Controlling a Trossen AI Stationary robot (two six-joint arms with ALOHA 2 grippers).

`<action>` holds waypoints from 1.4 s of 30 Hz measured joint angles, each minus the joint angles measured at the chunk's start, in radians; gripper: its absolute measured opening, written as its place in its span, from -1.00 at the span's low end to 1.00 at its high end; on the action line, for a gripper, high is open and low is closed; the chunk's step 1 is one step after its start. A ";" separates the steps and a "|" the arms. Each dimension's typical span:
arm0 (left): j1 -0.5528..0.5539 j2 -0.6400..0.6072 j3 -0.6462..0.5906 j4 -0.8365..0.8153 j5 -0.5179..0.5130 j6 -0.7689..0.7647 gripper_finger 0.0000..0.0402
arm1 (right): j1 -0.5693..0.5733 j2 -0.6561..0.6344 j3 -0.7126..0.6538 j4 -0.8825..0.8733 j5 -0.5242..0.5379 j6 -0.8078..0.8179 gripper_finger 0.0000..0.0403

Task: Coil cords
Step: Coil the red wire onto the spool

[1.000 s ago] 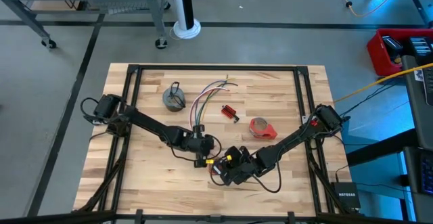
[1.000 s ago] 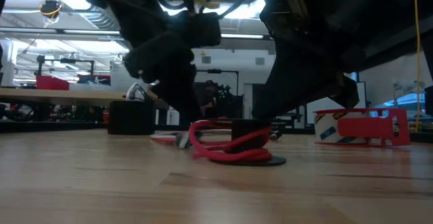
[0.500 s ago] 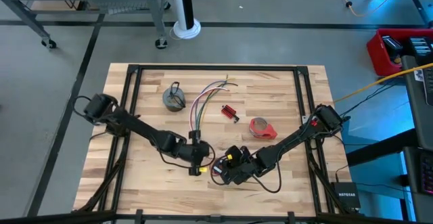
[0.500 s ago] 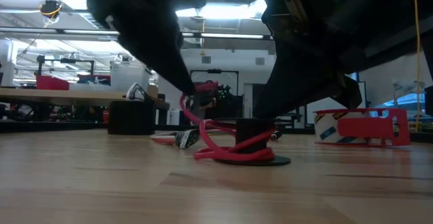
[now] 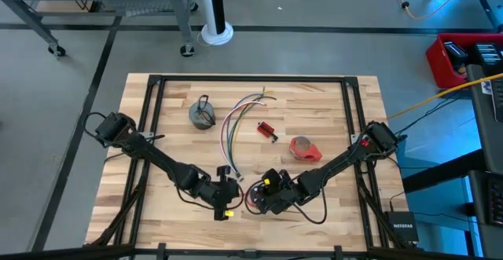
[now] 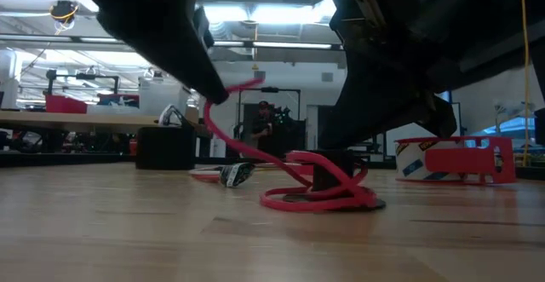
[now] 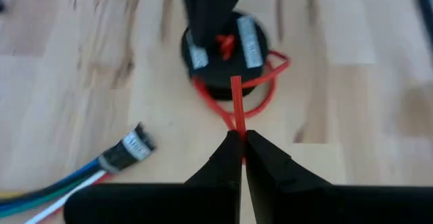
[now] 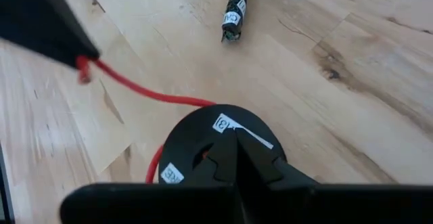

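The black-and-red coil is a black disc [image 7: 223, 55] with a red cord [image 6: 255, 150] looped around it, lying near the table's front middle [image 5: 255, 203]. My left gripper [image 7: 241, 137] is shut on the cord's free end, left of the disc and above the table [image 6: 211, 96]. My right gripper [image 8: 233, 143] is shut on the disc's top. The long wire bundle [image 5: 234, 119] lies on the table behind, its plug end [image 7: 130, 148] near my left gripper. The grey coil [image 5: 202, 115] sits at the back left. My left gripper pinches the red cord close to its free end [image 7: 236, 119] between its two fingertips, slanting down from the left. From there a single strand runs down, fairly straight, to the loops on the table [image 6: 319, 198]. My right gripper rests its shut fingertips [image 8: 226, 146] on the middle of the black disc's top [image 8: 203, 132], slanting down from the right. The disc sits flat on the table. Whether the fingers pinch something there, I cannot tell.
A small red block [image 5: 267, 130] and a red tape roll [image 5: 305, 148] lie behind the right arm. A black frame [image 5: 153, 103] runs around the wooden tabletop. Bare wood stretches along the near left.
My left gripper has moved toward the table's near edge and up, keeping its hold on the red cord. The cord's end has lifted off the table and been drawn out into a long slanting strand, while its loops stay around the disc.
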 joint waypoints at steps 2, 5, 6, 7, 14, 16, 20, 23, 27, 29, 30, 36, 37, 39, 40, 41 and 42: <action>-0.008 0.000 0.000 0.022 -0.001 0.008 -0.99 | 0.000 0.000 0.000 0.001 0.000 0.000 -0.99; -0.011 0.000 0.000 0.025 0.000 0.009 -0.99 | 0.000 0.000 0.000 0.002 0.000 0.000 -0.99; -0.010 0.001 0.000 0.026 0.000 0.009 -0.99 | 0.000 0.000 0.000 0.002 0.000 0.000 -0.99; -0.007 0.006 0.000 0.029 0.000 0.009 -0.99 | 0.000 0.000 0.000 0.005 0.000 0.000 -0.99; 0.002 0.079 0.000 0.061 0.004 0.012 -0.99 | 0.000 -0.024 -0.005 0.022 0.023 -0.047 -0.99; 0.004 0.093 0.000 0.060 0.003 0.010 -0.99 | 0.000 -0.045 -0.004 0.010 0.028 -0.054 -0.99; 0.004 0.093 -0.001 0.068 -0.001 -0.001 -0.99 | 0.008 -0.078 -0.004 -0.062 0.022 -0.056 -0.99; 0.004 0.093 -0.001 0.076 -0.002 0.002 -0.99 | 0.021 -0.103 -0.003 -0.096 0.016 -0.056 -0.99; 0.004 0.093 -0.001 0.077 -0.002 0.003 -0.99 | 0.051 -0.106 -0.003 -0.111 -0.015 -0.056 -0.99; 0.004 0.093 -0.001 0.084 -0.002 0.003 -0.99 | 0.062 -0.106 -0.002 -0.106 -0.029 -0.055 -0.99; 0.004 0.093 -0.001 0.086 -0.002 0.003 -0.99 | 0.064 -0.106 -0.002 -0.105 -0.036 -0.055 -0.99; 0.004 0.093 -0.001 0.119 -0.002 0.015 -0.99 | 0.072 -0.100 0.000 -0.073 -0.036 -0.052 -0.99; 0.004 0.093 -0.001 0.124 -0.003 0.019 -0.99 | 0.072 -0.095 -0.001 -0.077 -0.037 -0.051 -0.99; 0.004 0.093 -0.001 0.129 -0.003 0.023 -0.99 | 0.072 -0.079 -0.001 -0.074 -0.046 -0.043 -0.99; 0.004 0.093 -0.001 0.129 -0.003 0.025 -0.99 | 0.072 -0.072 -0.001 -0.078 -0.049 -0.036 -0.99; 0.004 0.093 -0.001 0.129 -0.003 0.025 -0.99 | 0.072 -0.062 -0.001 -0.074 -0.060 -0.028 -0.99; 0.004 0.093 -0.001 0.129 -0.003 0.025 -0.99 | 0.072 -0.054 -0.001 -0.071 -0.075 -0.024 -0.99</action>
